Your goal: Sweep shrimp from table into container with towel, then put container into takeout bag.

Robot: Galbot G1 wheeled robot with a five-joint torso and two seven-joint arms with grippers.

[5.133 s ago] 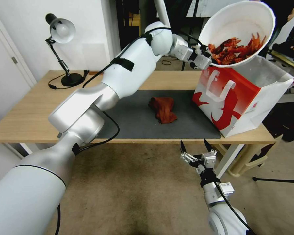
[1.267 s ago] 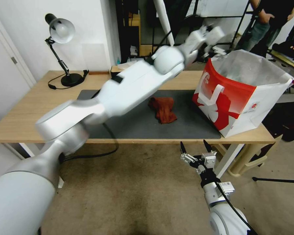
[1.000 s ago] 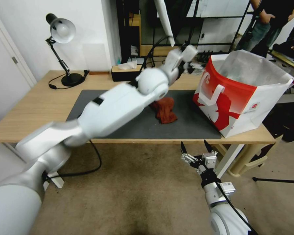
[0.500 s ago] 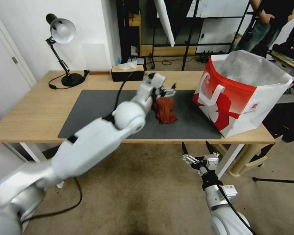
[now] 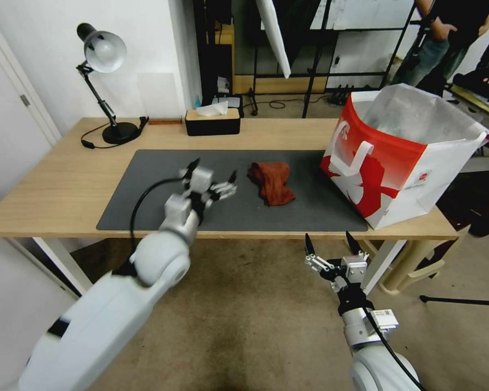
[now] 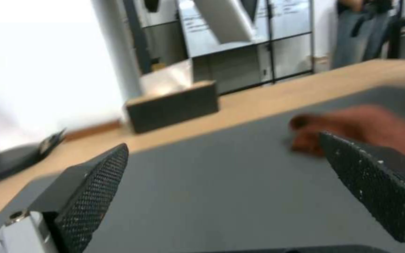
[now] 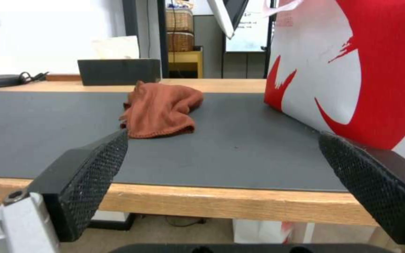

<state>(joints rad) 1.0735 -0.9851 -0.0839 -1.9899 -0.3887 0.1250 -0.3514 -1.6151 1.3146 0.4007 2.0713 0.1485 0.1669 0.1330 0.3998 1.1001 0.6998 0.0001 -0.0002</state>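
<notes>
Head view gives you the wood-grain table, its matte grey mat, crumpled towel, and boxy takeout bag; left gripper and right gripper both gape empty.

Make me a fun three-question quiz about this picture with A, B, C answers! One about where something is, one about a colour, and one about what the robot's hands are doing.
1. Where does the towel lie?
A. On the dark mat
B. Inside the takeout bag
C. On the floor

2. What colour is the tissue box at the back of the table?
A. Yellow
B. Black
C. Blue

3. How is the left tool?
A. Shut on the towel
B. Shut on the lamp
C. Open and holding nothing

Answers:
1. A, the towel sits crumpled on the mat, between the left tool and the takeout bag.
2. B, the box is black with white tissue sticking out.
3. C, its fingers are spread apart over the mat with nothing between them. The right tool is open too, low in front of the table edge.
</notes>
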